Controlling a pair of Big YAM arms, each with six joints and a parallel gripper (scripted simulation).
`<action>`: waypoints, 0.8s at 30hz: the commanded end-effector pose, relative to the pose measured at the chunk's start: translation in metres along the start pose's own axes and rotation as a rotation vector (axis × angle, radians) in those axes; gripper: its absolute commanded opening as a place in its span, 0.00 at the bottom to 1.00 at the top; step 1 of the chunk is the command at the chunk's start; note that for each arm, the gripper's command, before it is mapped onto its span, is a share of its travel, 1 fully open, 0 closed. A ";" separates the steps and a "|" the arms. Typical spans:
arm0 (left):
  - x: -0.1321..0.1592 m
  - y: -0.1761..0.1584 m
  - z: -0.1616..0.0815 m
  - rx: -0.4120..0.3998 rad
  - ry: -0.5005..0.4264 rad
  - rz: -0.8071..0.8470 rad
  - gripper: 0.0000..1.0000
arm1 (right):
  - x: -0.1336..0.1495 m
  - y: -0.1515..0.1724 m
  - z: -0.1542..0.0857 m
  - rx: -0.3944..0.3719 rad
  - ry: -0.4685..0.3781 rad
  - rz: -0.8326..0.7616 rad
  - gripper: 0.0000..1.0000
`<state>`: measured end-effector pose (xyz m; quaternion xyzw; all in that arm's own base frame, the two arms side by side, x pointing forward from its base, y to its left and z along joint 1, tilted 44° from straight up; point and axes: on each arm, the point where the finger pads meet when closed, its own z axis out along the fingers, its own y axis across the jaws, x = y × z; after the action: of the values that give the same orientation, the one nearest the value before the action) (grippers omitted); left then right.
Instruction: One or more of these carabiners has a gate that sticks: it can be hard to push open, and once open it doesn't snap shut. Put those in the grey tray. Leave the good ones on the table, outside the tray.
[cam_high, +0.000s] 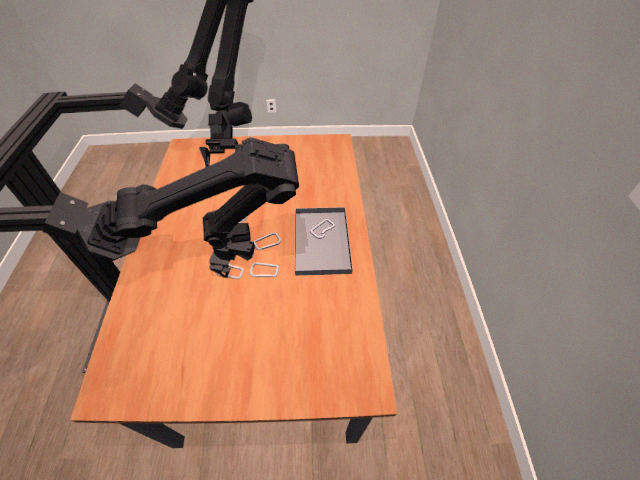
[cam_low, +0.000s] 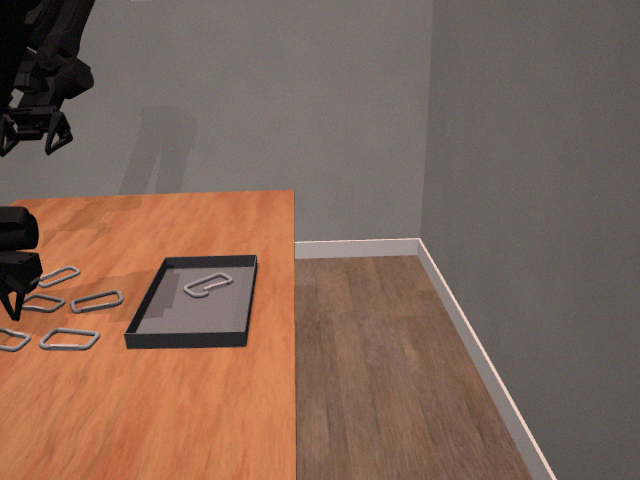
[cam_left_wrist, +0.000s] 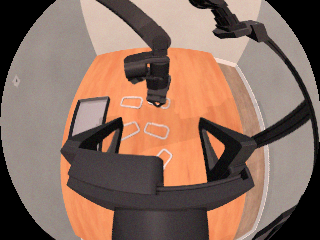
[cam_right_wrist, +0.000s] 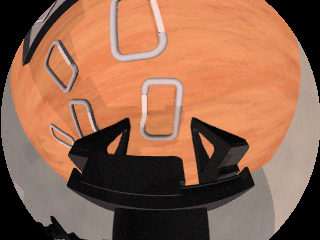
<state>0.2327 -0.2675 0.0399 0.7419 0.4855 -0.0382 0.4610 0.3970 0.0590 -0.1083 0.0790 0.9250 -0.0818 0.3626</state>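
Observation:
A grey tray (cam_high: 325, 255) (cam_low: 206, 315) (cam_left_wrist: 90, 117) holds one grey carabiner (cam_high: 319, 237) (cam_low: 189, 289) with its gate open. Several more carabiners lie on the table beside it. My right gripper (cam_high: 223, 269) (cam_low: 12, 305) (cam_right_wrist: 160, 121) (cam_left_wrist: 159, 99) is open and low over the table. Its fingers straddle the front-left carabiner (cam_high: 238, 275) (cam_low: 10, 339) (cam_right_wrist: 178, 107) without closing on it. My left gripper (cam_high: 217, 148) (cam_low: 26, 149) (cam_left_wrist: 160, 121) is open and empty, high above the table's far end.
Two carabiners (cam_high: 279, 240) (cam_high: 263, 275) lie between the right gripper and the tray. Two more (cam_low: 59, 276) (cam_low: 43, 303) show in the exterior view, behind the right gripper. The right arm's elbow (cam_high: 263, 170) hangs over the table's middle.

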 end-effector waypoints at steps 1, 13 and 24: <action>-0.001 0.003 0.002 0.003 -0.002 0.012 1.00 | -0.005 -0.003 0.010 0.004 -0.010 0.007 0.79; -0.001 0.003 0.002 0.003 -0.002 0.012 1.00 | -0.005 -0.004 0.023 0.006 -0.010 0.007 0.79; -0.001 0.003 0.002 0.003 -0.002 0.012 1.00 | -0.002 -0.001 0.016 0.000 -0.005 0.004 0.56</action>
<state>0.2328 -0.2675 0.0400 0.7420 0.4853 -0.0381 0.4610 0.4084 0.0535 -0.1205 0.0810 0.9248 -0.0827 0.3624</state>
